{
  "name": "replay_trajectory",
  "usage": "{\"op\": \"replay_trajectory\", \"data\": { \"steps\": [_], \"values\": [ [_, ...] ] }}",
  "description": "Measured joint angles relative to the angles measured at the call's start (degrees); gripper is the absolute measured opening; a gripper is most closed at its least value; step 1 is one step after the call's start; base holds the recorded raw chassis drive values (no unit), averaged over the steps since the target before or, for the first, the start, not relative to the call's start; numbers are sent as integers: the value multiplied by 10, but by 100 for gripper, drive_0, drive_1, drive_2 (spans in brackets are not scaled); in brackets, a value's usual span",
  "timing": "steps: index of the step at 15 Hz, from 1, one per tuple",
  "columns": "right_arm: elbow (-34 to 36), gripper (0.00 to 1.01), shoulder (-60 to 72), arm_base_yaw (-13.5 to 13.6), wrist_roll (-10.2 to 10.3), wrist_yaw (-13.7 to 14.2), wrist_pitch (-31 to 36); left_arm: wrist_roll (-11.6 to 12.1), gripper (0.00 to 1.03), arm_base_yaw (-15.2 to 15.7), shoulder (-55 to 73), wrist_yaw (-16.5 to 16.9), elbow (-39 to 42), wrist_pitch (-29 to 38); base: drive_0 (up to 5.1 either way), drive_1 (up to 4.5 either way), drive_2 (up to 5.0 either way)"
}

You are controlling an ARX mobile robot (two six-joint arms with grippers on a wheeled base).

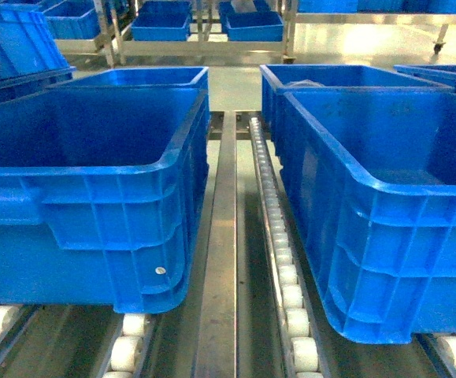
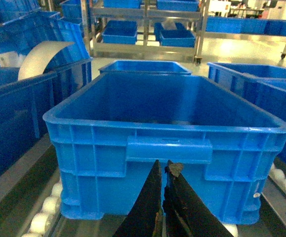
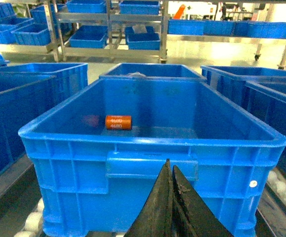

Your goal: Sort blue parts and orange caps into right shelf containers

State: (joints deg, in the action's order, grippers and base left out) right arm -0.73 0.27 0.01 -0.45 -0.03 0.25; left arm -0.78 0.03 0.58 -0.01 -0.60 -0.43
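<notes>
An orange battery cell with white digits lies on the floor of the blue bin in the right wrist view, toward its far left. My right gripper is shut and empty, low in front of that bin's near wall. My left gripper is also shut with nothing held, in front of the near wall of another blue bin. No blue parts show in any view. Neither gripper appears in the head view, where the left bin and the right bin stand side by side.
Both bins rest on roller tracks with a metal rail between them. More blue bins stand behind. Metal shelving with small blue containers lines the far wall. A white curved sheet sits in a bin at left.
</notes>
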Motion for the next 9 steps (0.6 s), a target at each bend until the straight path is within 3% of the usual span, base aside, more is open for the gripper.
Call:
{"op": "replay_trajectory", "data": {
  "steps": [2, 6, 9],
  "values": [
    [0, 1, 0, 0, 0, 0, -5, 0, 3, 0, 0, 0, 0, 2, 0, 0, 0],
    [0, 61, 0, 0, 0, 0, -5, 0, 63, 0, 0, 0, 0, 2, 0, 0, 0],
    [0, 90, 0, 0, 0, 0, -5, 0, 92, 0, 0, 0, 0, 2, 0, 0, 0]
  ]
}}
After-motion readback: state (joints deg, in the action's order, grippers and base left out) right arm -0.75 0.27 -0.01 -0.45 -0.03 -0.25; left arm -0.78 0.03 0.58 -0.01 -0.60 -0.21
